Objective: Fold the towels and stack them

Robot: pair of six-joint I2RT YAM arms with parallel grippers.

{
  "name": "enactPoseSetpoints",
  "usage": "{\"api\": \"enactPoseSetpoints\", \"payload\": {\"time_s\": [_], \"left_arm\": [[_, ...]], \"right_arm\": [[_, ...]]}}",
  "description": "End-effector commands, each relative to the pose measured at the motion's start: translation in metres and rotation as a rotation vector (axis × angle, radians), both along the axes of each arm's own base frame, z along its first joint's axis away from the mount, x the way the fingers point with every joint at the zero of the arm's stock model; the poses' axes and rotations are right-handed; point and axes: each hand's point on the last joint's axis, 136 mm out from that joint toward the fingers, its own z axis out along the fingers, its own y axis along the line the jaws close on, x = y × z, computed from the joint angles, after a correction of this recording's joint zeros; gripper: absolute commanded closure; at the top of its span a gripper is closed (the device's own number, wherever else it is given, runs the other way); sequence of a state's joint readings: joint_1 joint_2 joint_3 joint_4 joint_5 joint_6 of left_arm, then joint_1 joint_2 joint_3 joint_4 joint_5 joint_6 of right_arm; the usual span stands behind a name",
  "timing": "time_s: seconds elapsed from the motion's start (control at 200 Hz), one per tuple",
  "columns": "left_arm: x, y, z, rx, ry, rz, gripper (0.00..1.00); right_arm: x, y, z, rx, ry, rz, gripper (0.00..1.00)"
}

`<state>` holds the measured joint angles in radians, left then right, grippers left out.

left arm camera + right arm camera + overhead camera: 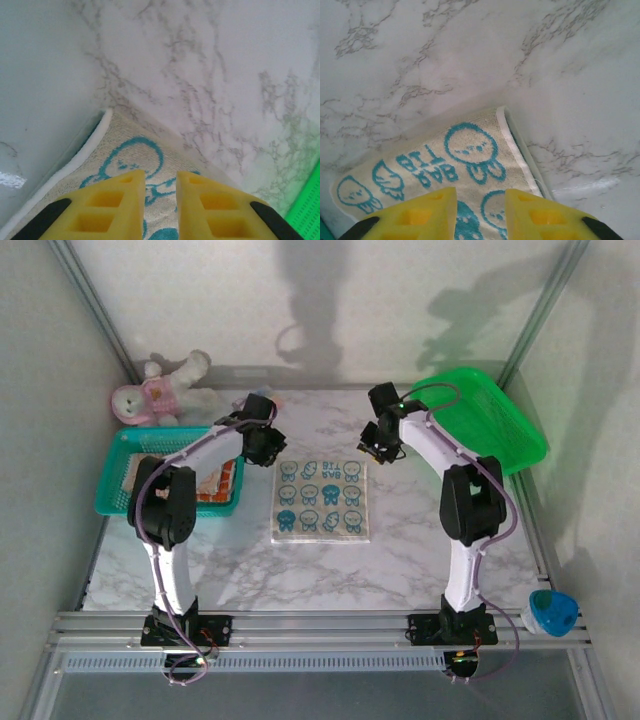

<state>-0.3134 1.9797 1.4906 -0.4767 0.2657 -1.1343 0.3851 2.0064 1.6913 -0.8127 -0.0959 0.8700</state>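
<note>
**Two robot arms poised at the far corners of a flat white-and-blue towel [322, 500]**

On the near side of the towel there is only bare marbled worktop [300, 575]. The towel lies spread out and unfolded, a square printed with rows of blue cartoon figures.

The left gripper [265, 445] is at the towel's far left corner. Its wrist camera shows its yellow fingers [120, 200] a narrow gap apart, with printed cloth visible through the gap and nothing pinched between them. They are released.

The right gripper [382, 445] is at the towel's far right corner. Its fingers [420, 215] are likewise slightly parted above the white hem and hold nothing.

Left of the towel, a teal basket [105, 502] holds more cloths, among them an orange-and-white towel [225, 482]. Beyond the towel to the right is a green basket [530, 445]. Beyond it to the left, a pink-and-white plush toy [160, 390] leans against the back wall.

The step in hand appears to be taking hold for the first fold. The next move likely calls for both pairs of fingers to drop onto their corners and clench on the hem. They would then lift together and carry the far edge over to the near edge, keeping level so the cloth does not skew.
</note>
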Motion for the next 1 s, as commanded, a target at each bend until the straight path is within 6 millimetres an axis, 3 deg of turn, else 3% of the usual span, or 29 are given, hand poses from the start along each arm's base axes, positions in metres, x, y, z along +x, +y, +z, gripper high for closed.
{"api": "enactPoseSetpoints", "payload": {"time_s": [0.0,0.27,0.541,0.746,0.996], "left_arm": [[-0.003,0.001,-0.012,-0.078,0.096,0.114,0.77],[0.009,0.001,-0.018,-0.115,0.123,0.183,0.75],[0.002,0.008,-0.020,-0.064,0.145,0.190,0.75],[0.004,0.007,-0.005,0.027,0.116,0.202,0.74],[-0.002,-0.024,-0.014,0.070,0.116,0.143,0.77]], "right_arm": [[-0.003,0.003,-0.002,0.074,0.086,-0.112,0.71],[0.010,0.015,-0.023,0.191,0.157,-0.212,0.71],[0.014,0.015,-0.039,0.187,0.176,-0.210,0.71],[0.020,0.019,-0.042,0.197,0.156,-0.176,0.71],[0.017,0.029,-0.046,0.205,0.150,-0.095,0.71]]}}
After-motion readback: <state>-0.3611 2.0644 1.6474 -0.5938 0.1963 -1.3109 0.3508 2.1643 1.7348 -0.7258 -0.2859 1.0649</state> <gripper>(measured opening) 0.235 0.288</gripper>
